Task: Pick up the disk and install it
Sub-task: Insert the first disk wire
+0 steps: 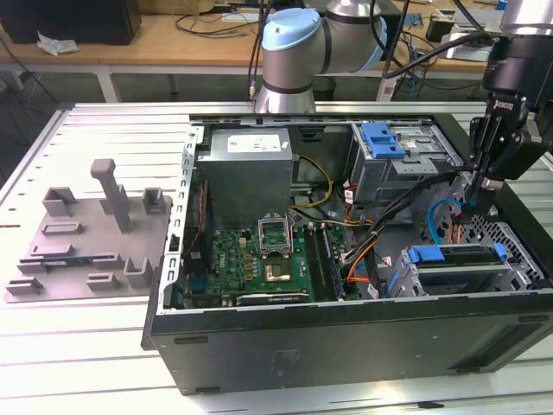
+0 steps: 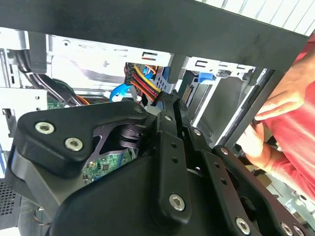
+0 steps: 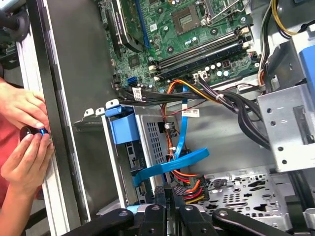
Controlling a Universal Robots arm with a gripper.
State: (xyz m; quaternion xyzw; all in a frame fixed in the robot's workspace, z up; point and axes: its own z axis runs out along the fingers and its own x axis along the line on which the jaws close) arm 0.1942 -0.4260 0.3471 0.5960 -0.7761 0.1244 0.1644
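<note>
The disk (image 1: 458, 254) lies in the lower drive cage at the case's front corner, on the exterior view's right. Its blue carrier (image 1: 429, 254) faces the motherboard. In the first wrist view the carrier (image 3: 122, 129) shows at the mouth of the grey cage (image 3: 155, 142). A blue ribbon cable (image 3: 170, 164) runs to the disk's end. My gripper (image 1: 473, 207) reaches down into the case just behind this cage. Its fingers (image 3: 163, 192) are nearly shut, with something held between them. A red, yellow and black power plug (image 3: 189, 189) sits right beside the tips. In the second wrist view the gripper (image 2: 170, 101) points at those same wires (image 2: 142, 81).
A lone blue bracket (image 1: 380, 138) rests on the upper drive bay. The motherboard (image 1: 259, 259) and cable bundles (image 1: 363, 233) fill the case's middle. A person's hands (image 3: 24, 132) hold a small black and blue part outside the case wall. A grey fixture (image 1: 86, 233) stands at the exterior view's left.
</note>
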